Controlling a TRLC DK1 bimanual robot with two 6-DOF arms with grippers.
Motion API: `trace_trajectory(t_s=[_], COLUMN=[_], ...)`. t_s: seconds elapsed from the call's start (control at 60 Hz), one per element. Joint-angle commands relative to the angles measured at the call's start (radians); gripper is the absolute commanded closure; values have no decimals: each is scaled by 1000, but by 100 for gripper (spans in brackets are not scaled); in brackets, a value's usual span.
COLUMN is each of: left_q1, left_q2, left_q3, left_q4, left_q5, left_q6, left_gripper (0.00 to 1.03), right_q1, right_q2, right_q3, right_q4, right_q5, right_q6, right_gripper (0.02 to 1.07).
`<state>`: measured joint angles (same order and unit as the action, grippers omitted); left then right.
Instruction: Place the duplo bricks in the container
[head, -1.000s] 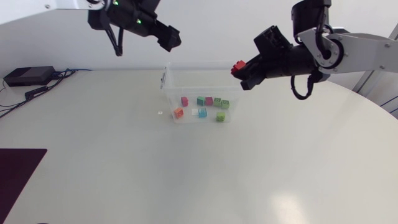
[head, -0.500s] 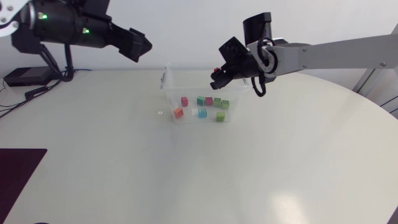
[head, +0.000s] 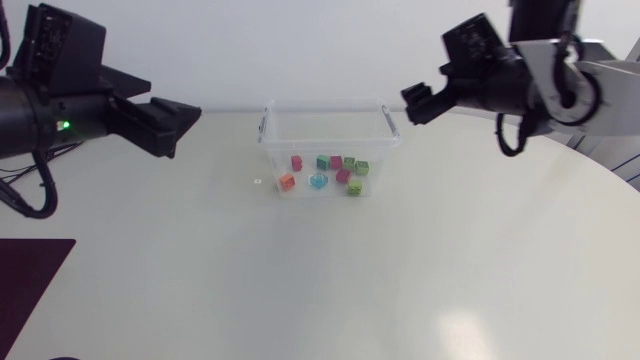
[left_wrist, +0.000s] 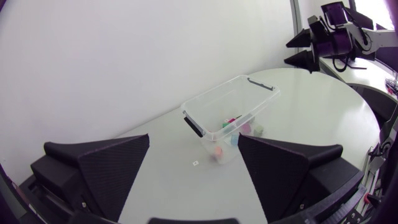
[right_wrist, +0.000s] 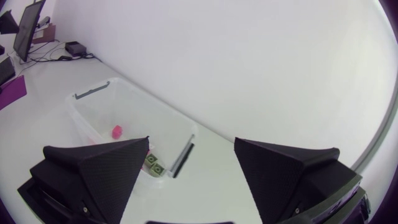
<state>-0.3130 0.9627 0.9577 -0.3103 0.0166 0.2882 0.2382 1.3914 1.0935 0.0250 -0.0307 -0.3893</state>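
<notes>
Head view: duplo bricks (head: 330, 172) all lie inside the container (head: 300, 135), nothing held.
Well left of the container the left gripper (head: 186, 132) hangs wide open and empty; the right gripper (head: 408, 107), likewise spread and empty, sits just off its right rim. No brick shows on the bench (head: 300, 270), so the job looks done: retreat high, clear of the walls.

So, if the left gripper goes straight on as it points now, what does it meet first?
Probably the clear container, at its near end; nothing lies between it and the left gripper. Height is unclear: it may pass above.
</notes>
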Motion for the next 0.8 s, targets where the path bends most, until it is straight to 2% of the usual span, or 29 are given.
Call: trace_trajectory(t_s=[0.0, 0.133, 0.2, 0.25, 0.533, 0.783], left_q1=[23, 98, 153, 178, 212, 238], left_q2=[-82, -190, -274, -320, -539, -663], left_q3=[-66, -146, -228, -267, -453, -565], left_q4=[19, 59, 162, 181, 237, 257], left_q5=[-15, -64, -115, -115, -119, -113], left_q6=[-4, -72, -124, -121, -60, -67], left_gripper=[4, 4, 4, 4, 4, 4], right_q1=[-48, -109, -135, -154, -229, -283], right_q2=[-103, -262, -338, -404, -726, -927], right_q3=[-101, -218, -273, -317, -546, -691], right_q4=[4, 1, -7, -13, -27, -32], right_q5=[-12, -15, -17, -15, 29, 35], right_q6=[-6, -19, -10, 3, 43, 97], right_gripper=[6, 6, 7, 7, 7, 7])
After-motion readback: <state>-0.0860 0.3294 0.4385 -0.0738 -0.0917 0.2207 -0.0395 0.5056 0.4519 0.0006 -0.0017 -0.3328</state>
